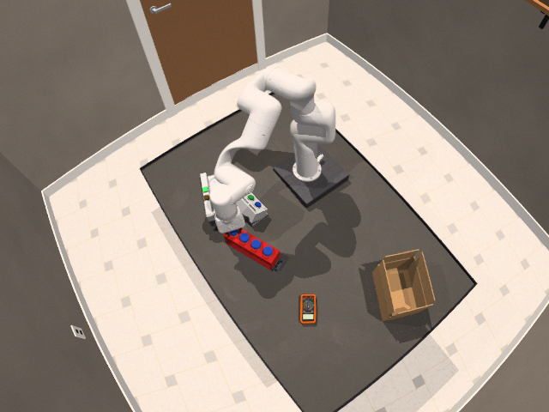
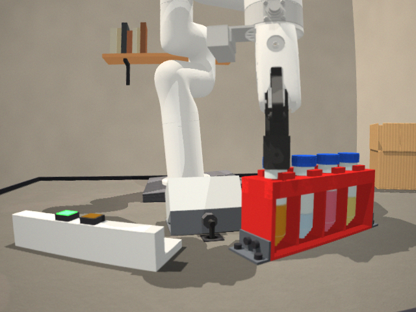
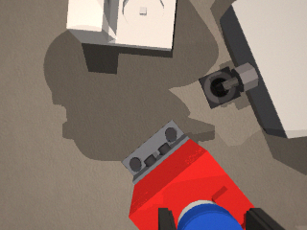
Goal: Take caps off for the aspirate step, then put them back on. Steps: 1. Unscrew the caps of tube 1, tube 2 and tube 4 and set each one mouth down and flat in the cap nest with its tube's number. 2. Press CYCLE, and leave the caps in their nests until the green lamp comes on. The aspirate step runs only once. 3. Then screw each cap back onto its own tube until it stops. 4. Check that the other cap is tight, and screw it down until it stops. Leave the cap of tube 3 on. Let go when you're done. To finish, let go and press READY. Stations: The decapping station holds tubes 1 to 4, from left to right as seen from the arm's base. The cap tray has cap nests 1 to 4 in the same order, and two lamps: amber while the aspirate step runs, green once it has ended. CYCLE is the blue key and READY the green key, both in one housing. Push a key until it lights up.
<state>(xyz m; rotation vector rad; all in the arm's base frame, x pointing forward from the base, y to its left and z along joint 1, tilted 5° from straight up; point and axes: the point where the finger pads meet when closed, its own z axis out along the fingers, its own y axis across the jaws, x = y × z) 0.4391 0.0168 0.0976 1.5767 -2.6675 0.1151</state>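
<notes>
The red decapping rack [image 2: 309, 208] holds four tubes, each with a blue cap. My gripper [image 2: 275, 161] points straight down over the leftmost tube in the exterior view, at the end nearest the cap tray. In the wrist view its fingers stand on either side of that blue cap [image 3: 208, 218] with a small gap on each side, so it is open. The other three caps [image 2: 327, 158] are free. The white cap tray [image 2: 87, 236] shows a lit green lamp [image 2: 67, 212] and a dark amber lamp [image 2: 92, 218].
The key housing [image 1: 253, 208] with the green key [image 1: 250, 196] and the blue key [image 1: 257, 204] stands just behind the rack. An orange multimeter [image 1: 307, 309] and an open cardboard box [image 1: 402, 283] lie farther off on the mat.
</notes>
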